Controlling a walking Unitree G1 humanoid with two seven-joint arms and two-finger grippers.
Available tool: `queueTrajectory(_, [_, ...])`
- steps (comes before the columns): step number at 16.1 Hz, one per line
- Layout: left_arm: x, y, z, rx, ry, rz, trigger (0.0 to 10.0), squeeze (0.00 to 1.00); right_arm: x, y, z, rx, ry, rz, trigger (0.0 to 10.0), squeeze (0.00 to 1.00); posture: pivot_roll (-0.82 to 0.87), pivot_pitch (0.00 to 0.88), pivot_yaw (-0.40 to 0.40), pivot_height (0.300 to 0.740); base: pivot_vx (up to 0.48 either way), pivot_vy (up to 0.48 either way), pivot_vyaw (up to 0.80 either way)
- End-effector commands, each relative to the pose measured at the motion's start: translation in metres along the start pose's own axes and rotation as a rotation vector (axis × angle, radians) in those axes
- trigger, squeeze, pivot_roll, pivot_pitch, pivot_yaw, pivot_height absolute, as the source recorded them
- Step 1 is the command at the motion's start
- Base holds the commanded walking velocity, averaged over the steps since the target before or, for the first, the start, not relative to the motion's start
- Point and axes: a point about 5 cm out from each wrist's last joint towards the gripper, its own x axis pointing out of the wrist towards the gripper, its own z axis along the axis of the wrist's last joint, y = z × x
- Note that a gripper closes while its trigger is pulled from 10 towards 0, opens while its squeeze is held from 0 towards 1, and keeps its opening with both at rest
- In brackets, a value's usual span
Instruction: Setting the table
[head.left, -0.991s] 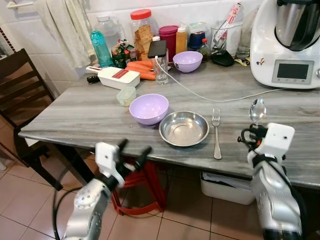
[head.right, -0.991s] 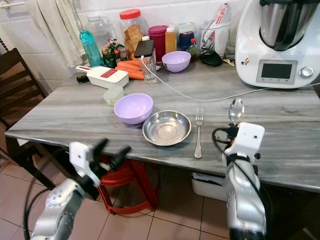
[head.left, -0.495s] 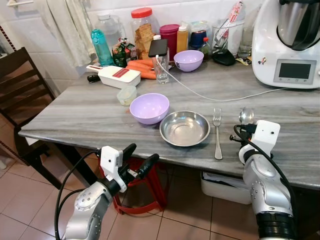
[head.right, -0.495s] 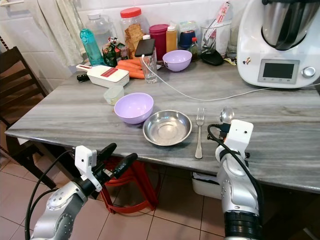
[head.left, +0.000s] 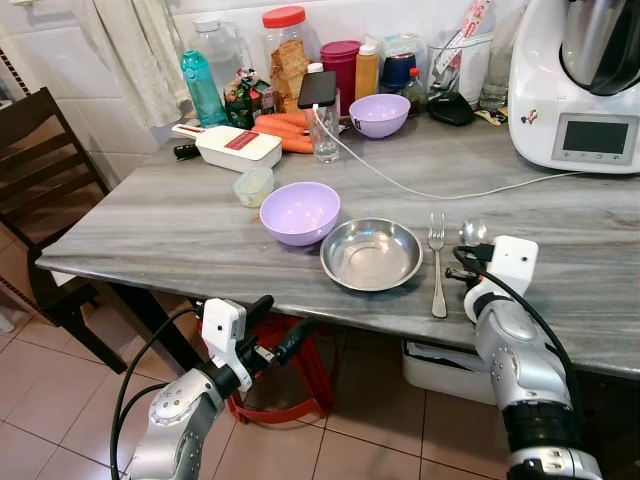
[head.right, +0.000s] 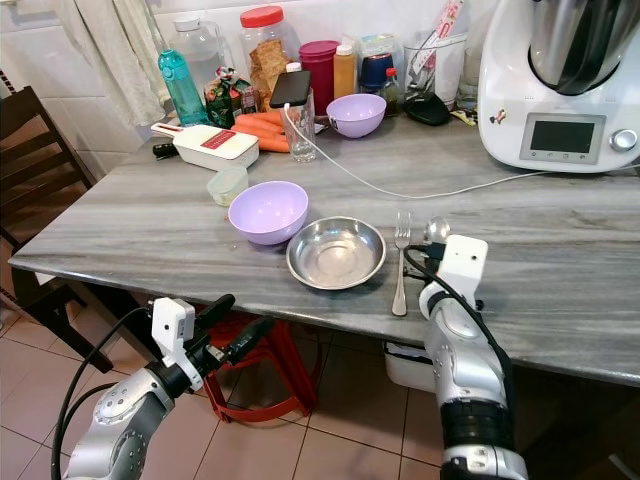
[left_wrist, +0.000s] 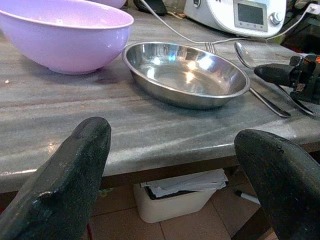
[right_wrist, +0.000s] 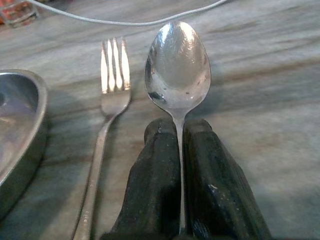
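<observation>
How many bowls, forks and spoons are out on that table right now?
Purple bowls: 2, one near the front, one at the back
Steel bowl: 1
Fork: 1
Spoon: 1, held by the right gripper
Total: 5

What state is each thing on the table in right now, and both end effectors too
Spoon: clamped by its handle in the right end effector, bowl up, beside the fork.
Fork: flat on the table, free.
Steel plate: upright, empty.
Near purple bowl: upright, empty.
Far purple bowl: upright.
Left end effector: open, empty, just off the table edge.
</observation>
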Motion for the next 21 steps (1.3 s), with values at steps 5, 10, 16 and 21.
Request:
queueTrajectory(5, [-0.002,0.007,0.001,0.025,0.004,0.001,10.0,0.0,0.004,0.008,-0.003,-0.012,0.005,0.023,10.0,0.0,-0.12,0.0,0.143,0.74,0.0,0.0,0.0])
queueTrajectory(10, [-0.004,0.007,-0.003,0.02,0.019,-0.039,10.0,0.0,0.005,0.001,-0.006,-0.014,0.005,-0.008,10.0,1.0,-0.12,0.0,0.143,0.74,0.0,0.0,0.0])
queueTrajectory(16, [-0.008,0.011,-0.007,0.024,0.033,-0.064,10.0,0.0,0.005,-0.002,0.0,-0.018,-0.026,-0.026,10.0,1.0,-0.13,0.0,0.145,0.74,0.0,0.0,0.0])
queueTrajectory(21, [-0.008,0.01,-0.007,0.028,0.024,-0.066,10.0,0.0,0.001,0.0,0.011,-0.025,-0.073,-0.008,10.0,1.0,-0.12,0.0,0.14,0.74,0.0,0.0,0.0])
